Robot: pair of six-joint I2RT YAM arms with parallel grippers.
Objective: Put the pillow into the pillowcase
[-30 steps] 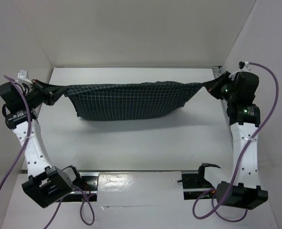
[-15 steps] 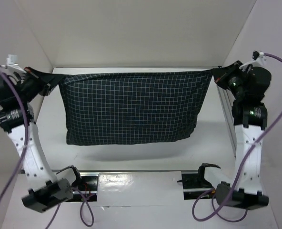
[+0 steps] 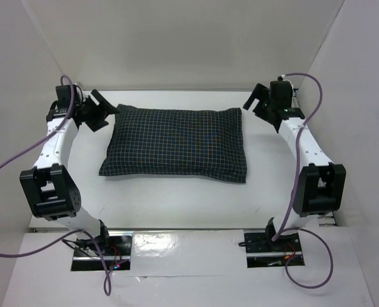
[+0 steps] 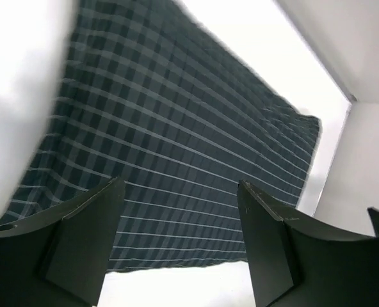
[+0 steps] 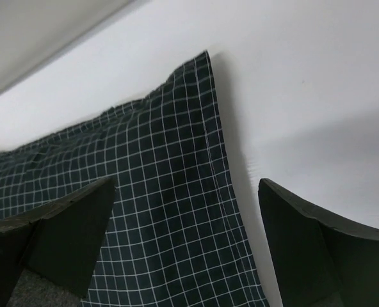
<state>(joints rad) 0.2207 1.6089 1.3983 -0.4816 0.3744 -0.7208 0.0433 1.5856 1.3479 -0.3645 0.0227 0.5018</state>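
The dark checked pillowcase lies flat and plump in the middle of the white table, filling much of the left wrist view and the right wrist view. No cream fabric of the pillow shows in any view. My left gripper hangs open just off the pillowcase's far left corner, holding nothing. Off the far right corner my right gripper is open too, its jaws wide apart over the cloth's corner.
White walls close in the table at the back and both sides. Both arm bases sit on a metal rail along the near edge, with purple cables looping beside them.
Both grippers held the pillowcase stretched and lifted by its far corners; they have let go, the filled pillowcase has dropped flat onto the table, and both arms have lowered and come inward.
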